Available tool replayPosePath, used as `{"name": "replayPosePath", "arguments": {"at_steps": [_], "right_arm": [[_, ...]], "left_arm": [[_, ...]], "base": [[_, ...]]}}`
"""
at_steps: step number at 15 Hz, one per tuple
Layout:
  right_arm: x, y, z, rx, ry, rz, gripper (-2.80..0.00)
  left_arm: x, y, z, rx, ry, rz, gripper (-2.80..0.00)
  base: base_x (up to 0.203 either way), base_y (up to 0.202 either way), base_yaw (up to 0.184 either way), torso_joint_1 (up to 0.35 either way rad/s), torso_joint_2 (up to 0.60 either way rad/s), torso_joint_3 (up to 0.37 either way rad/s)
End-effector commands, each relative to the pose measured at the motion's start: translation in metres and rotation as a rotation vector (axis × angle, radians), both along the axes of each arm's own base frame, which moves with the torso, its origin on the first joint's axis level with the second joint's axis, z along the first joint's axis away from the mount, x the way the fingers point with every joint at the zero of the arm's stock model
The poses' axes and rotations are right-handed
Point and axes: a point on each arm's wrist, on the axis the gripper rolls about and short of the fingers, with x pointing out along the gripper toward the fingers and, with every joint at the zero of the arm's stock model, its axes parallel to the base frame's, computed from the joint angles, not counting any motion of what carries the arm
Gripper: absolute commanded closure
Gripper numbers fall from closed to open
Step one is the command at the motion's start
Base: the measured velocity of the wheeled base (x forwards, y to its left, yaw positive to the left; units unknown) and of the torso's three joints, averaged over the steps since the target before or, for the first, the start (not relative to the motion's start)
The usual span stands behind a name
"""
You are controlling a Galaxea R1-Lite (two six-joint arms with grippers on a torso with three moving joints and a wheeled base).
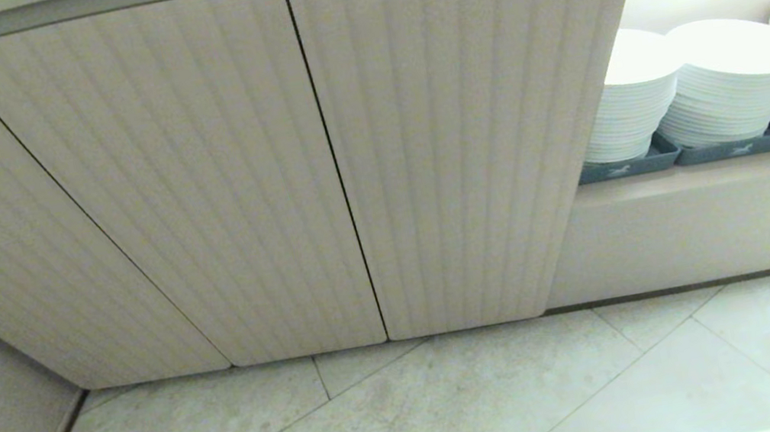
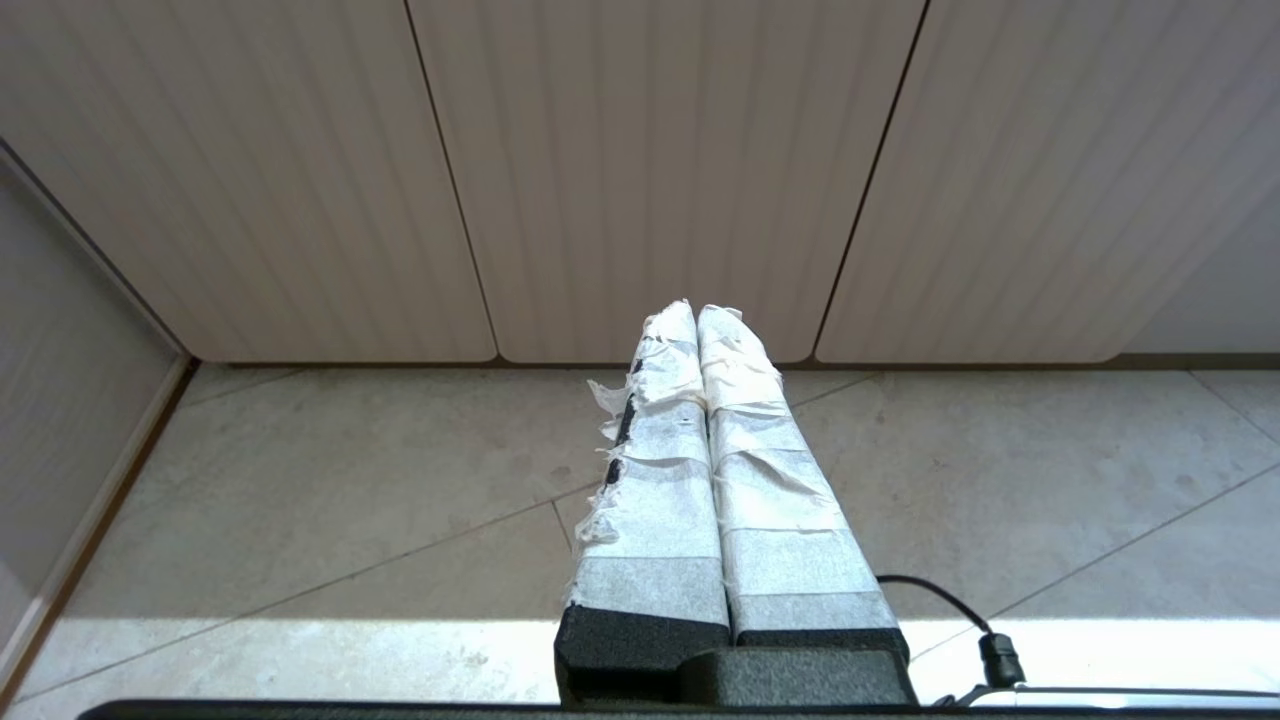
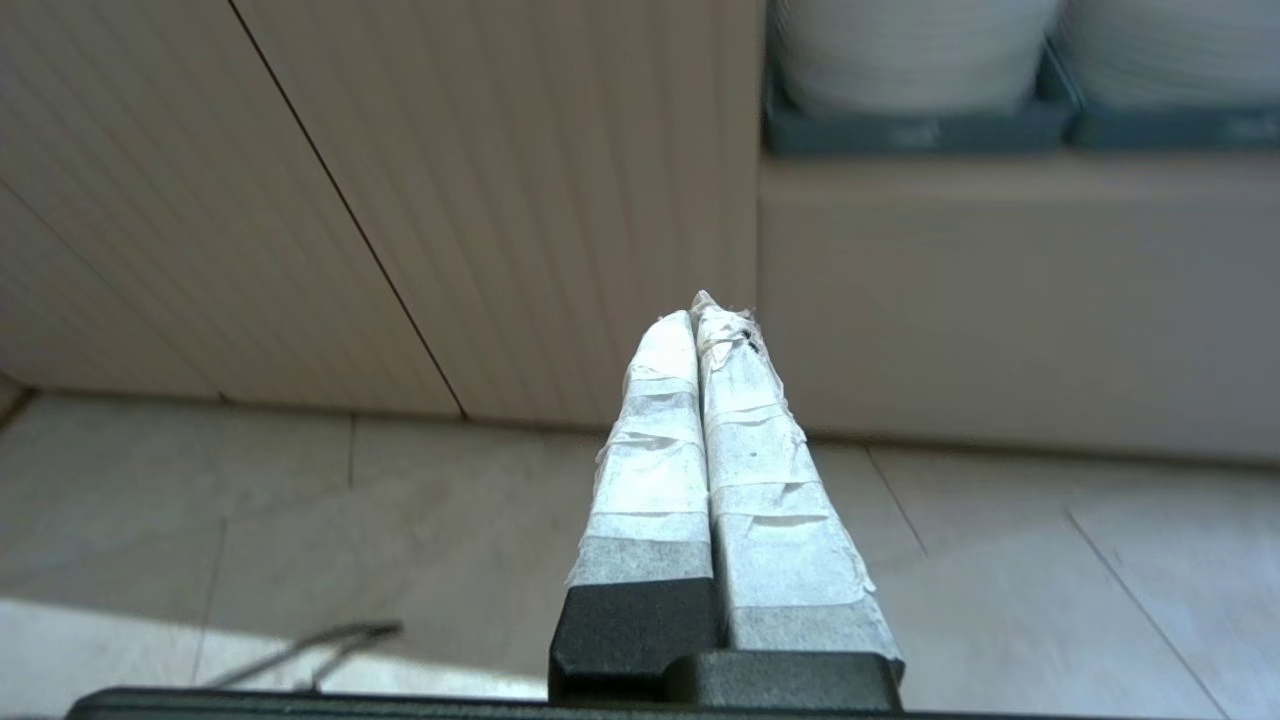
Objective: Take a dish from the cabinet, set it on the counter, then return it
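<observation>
Beside three shut cabinet doors: three plate stacks.

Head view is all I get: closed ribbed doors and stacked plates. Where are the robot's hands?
Observer: Neither shows there. The left gripper hangs low over the floor tiles, shut, facing the cabinet, doors closed.
Operator: And the other?
Observer: The right gripper is shut too, holding nothing, pointing where the last door meets the open shelf.
Operator: Any bowl near it?
Observer: None visible; only plate stacks in grey-blue trays.
</observation>
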Motion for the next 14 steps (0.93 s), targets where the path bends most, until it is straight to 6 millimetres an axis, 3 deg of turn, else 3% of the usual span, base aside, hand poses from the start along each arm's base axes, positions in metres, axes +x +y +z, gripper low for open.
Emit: {"name": "replayPosePath", "arguments": {"at_steps": [1, 10, 14], "right_arm": [[-0.018, -0.003, -0.01, 0.002, -0.021, -0.028, 0.0], [-0.035, -0.005, -0.045, -0.12, 0.158, -0.183, 0.0], [-0.048, -0.005, -0.055, -0.127, 0.081, -0.175, 0.0]], "left_arm": [[0.0, 0.0, 0.0, -0.001, -0.001, 0.0, 0.0], [0.0, 0.0, 0.0, -0.001, -0.002, 0.0, 0.0], [0.0, 0.0, 0.0, -0.001, -0.001, 0.0, 0.0]], "base": [[0.0, 0.0, 0.0, 0.0, 0.0, 0.0], [0.0, 0.0, 0.0, 0.0, 0.0, 0.0], [0.0, 0.0, 0.0, 0.0, 0.0, 0.0]]}}
